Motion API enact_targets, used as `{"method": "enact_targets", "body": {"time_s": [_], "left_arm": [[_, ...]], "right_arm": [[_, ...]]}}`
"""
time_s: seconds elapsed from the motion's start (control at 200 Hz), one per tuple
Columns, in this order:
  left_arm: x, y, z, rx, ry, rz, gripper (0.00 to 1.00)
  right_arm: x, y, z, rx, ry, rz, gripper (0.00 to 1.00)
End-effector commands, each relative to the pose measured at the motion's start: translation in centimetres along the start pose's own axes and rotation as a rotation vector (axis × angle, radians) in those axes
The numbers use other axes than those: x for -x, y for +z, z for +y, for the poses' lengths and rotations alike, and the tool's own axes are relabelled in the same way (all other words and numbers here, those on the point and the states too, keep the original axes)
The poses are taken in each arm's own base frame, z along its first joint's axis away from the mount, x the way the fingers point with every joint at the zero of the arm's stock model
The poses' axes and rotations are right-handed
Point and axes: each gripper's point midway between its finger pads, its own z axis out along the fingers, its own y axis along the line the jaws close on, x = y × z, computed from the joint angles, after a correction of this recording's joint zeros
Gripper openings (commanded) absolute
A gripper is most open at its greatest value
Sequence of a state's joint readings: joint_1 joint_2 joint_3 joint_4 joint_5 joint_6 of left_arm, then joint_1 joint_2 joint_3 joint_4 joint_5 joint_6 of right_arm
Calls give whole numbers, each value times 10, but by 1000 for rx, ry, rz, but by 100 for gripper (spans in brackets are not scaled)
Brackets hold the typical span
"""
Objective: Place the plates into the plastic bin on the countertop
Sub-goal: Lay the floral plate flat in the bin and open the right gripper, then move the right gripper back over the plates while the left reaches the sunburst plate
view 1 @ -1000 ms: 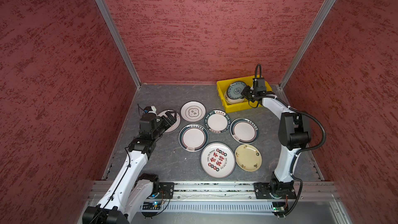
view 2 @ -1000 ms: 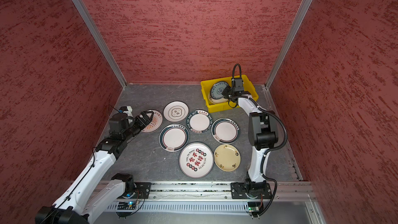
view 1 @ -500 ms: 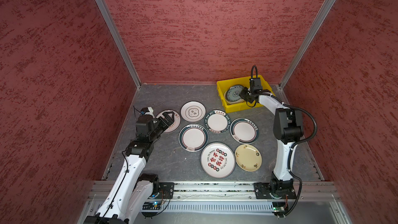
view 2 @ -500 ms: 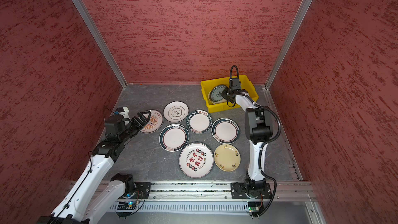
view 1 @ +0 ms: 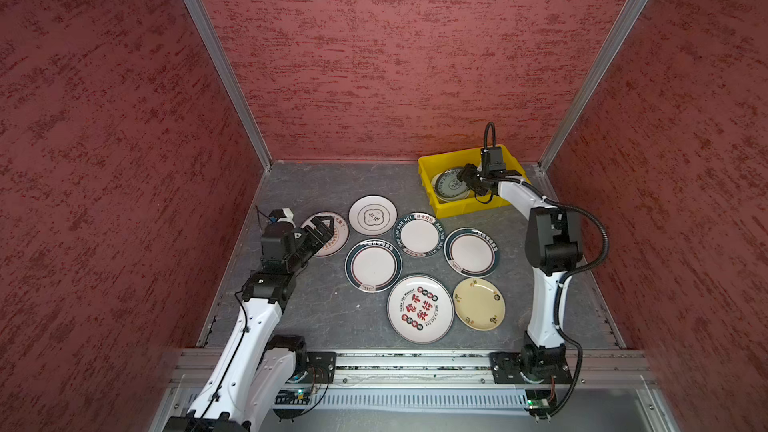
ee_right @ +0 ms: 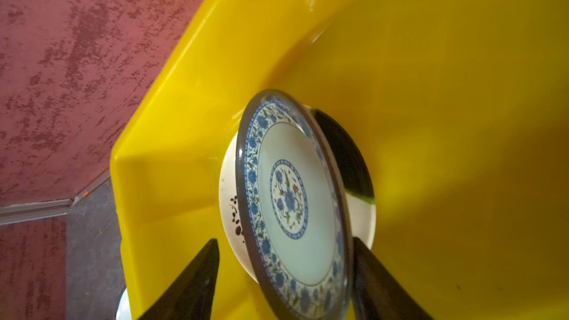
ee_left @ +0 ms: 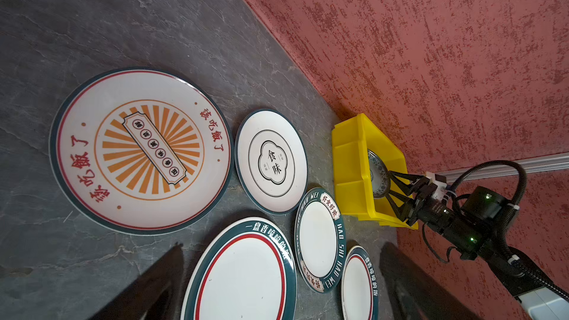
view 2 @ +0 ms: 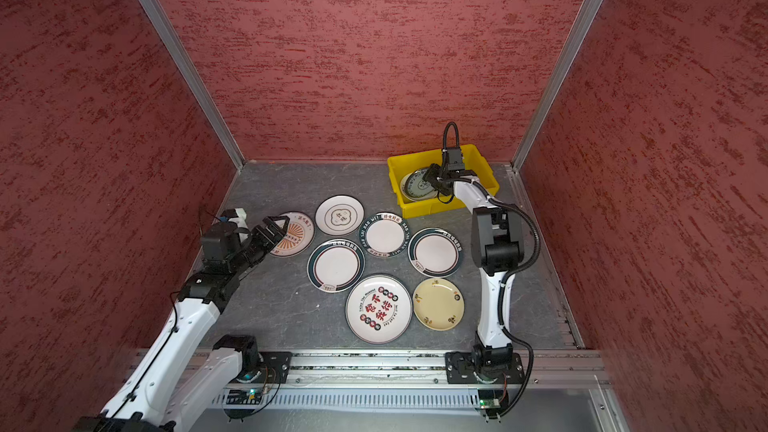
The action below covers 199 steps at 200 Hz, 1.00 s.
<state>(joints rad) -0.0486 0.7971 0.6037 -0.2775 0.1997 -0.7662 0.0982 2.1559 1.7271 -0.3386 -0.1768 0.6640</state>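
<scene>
Closest to us, the big white plate with red characters (view 1: 419, 309) lies flat on the table (view 1: 332, 313), and the cream-yellow plate (view 1: 479, 303) sits just beside it on the right. One row back come the left green-rimmed plate (view 1: 373, 264) and the right green-rimmed plate (view 1: 471, 251), with the lettered-rim plate (view 1: 417, 234) between them and a touch farther off.

Over on the left, the left claw (view 1: 323, 229) is poised at the sunburst plate (ee_left: 140, 150) and overlaps it in both top views. Its fingers are spread wide with nothing in them. Whether it touches that plate, I can't tell. Just beyond, the white plate with the clover outline (view 1: 372, 215) lies flat.

Now the far right corner: there's the yellow bin (view 1: 449, 211), and the right claw (view 1: 467, 182) reaches into it. The right wrist view shows its fingers (ee_right: 191, 284) parted, with the blue floral plate (ee_right: 289, 201) tilted between them. One finger stands clear of the rim; whether the other does, I can't make out. That plate leans on a pale plate (ee_right: 228, 186) beneath it, and both are inside the bin.
</scene>
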Motion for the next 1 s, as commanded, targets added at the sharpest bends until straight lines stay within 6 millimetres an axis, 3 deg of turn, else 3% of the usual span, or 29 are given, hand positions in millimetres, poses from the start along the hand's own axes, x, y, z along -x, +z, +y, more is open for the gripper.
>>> {"method": "enact_targets", "body": {"time_s": [0.0,0.215,0.501,0.711,0.827,0.992], "left_arm": [[1,-2,8,32,-8,-9,99],[8,2,12,53,-1,-5,99],[6,15,21,56,-21,37,99],[11,14,41,142,-105,33,99],[15,7,51,201,-165,66,99],[19,-13,73,333,-235,96,99]], "right_arm": [[14,-18,16,43,-45,-58,87],[24,-36,34,91,-81,-78,96],[26,-47,49,154,-83,-84,97],[32,-101,84,284,-81,-111,97],[4,-143,105,450,-37,-45,97],[-28,-185,84,421,52,-17,96]]}}
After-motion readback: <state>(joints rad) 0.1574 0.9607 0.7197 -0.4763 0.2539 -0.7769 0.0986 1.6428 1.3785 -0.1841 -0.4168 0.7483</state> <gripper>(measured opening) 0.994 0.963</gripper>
